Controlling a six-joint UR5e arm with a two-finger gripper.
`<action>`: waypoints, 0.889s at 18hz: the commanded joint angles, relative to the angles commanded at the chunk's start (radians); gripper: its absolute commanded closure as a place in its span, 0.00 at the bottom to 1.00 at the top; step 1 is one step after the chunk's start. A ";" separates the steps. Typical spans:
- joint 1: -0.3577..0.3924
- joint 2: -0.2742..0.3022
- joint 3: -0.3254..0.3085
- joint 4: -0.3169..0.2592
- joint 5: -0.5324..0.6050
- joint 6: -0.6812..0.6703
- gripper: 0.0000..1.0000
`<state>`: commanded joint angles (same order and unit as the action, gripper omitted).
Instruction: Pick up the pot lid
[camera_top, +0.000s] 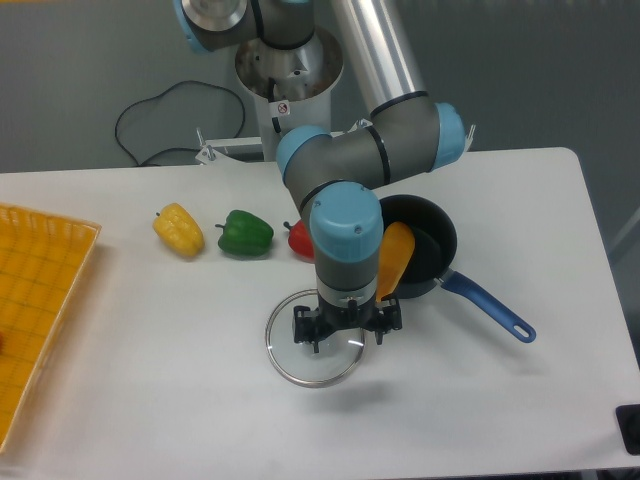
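In the fixed camera's view, the pot lid lies flat on the bench, a clear round disc with a pale rim, in front of the black pan and a little to the image's left of it. The gripper is over the lid's right-hand part, pointing down, its two fingers apart with a gap between their tips. It is open, and nothing shows held between them. The gripper covers part of the lid, and no knob can be made out; whether a fingertip touches the glass cannot be told from this angle.

As for progress, the reach looks largely made, since the gripper is already above or close to the lid. The grasp and the lift are both still to do. The next move probably calls for lining the fingers up on either side of a knob, lowering if there is height left, then closing and raising the lid level.

The red pepper, partly behind the arm, the green pepper and the yellow pepper lie farther back and seem to have no part in the job.
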<state>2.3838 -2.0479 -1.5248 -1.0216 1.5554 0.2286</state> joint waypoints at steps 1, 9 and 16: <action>-0.002 0.000 -0.005 -0.002 0.002 0.000 0.00; -0.023 -0.009 -0.040 -0.006 0.003 -0.015 0.00; -0.035 -0.012 -0.061 -0.005 0.006 -0.012 0.00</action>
<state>2.3486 -2.0601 -1.5861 -1.0262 1.5616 0.2163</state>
